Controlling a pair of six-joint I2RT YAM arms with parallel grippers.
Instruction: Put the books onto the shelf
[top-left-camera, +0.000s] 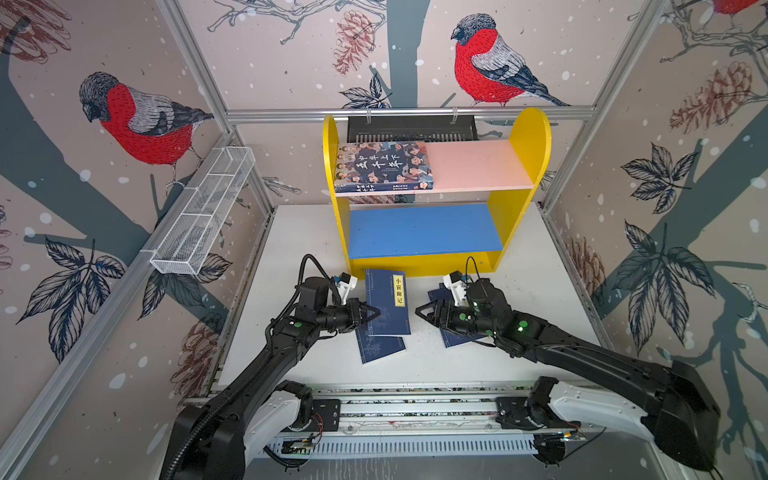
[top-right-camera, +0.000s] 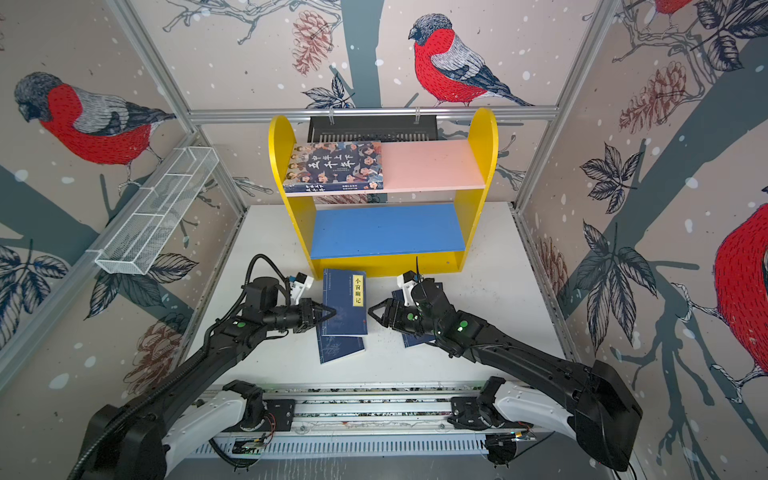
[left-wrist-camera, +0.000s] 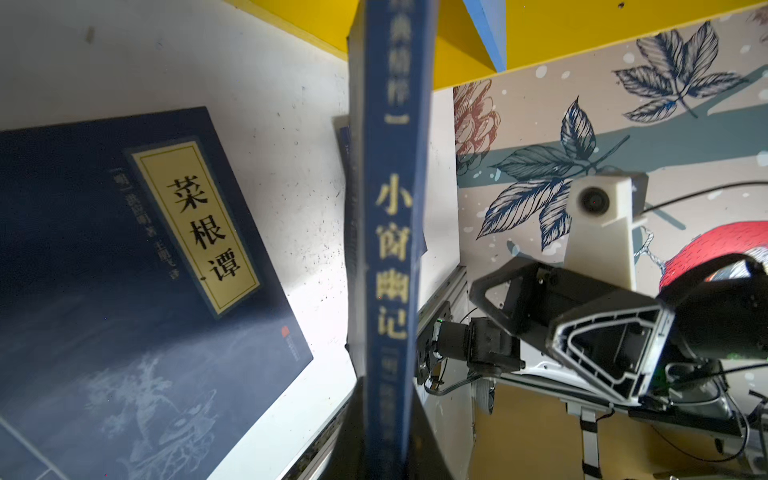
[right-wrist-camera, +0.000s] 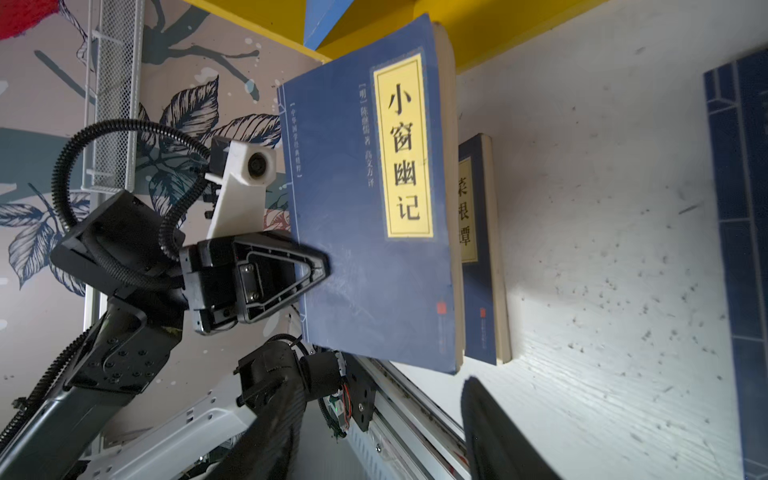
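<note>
My left gripper (top-left-camera: 372, 312) (left-wrist-camera: 386, 419) is shut on the spine edge of a thin navy book (top-left-camera: 388, 303) (top-right-camera: 345, 303) (left-wrist-camera: 392, 232) (right-wrist-camera: 365, 208) with a yellow label, holding it tilted above the table in front of the shelf (top-left-camera: 528, 137) (top-right-camera: 482, 137). Under it lies a second navy book (top-left-camera: 380, 351) (left-wrist-camera: 124, 270) (right-wrist-camera: 482, 249). My right gripper (top-left-camera: 422, 311) (top-right-camera: 374, 312) (right-wrist-camera: 382, 434) stands open just right of the held book, touching nothing. More navy books (top-left-camera: 457, 338) lie partly hidden under the right arm. The illustrated book (top-left-camera: 384, 166) lies on the pink upper board.
A white wire mesh tray (top-left-camera: 203, 212) hangs on the left wall. A black slotted basket (top-left-camera: 411, 129) hangs behind the shelf. The blue lower board (top-left-camera: 424, 228) is bare. The arms' base rail (top-left-camera: 415, 403) runs along the table's front edge.
</note>
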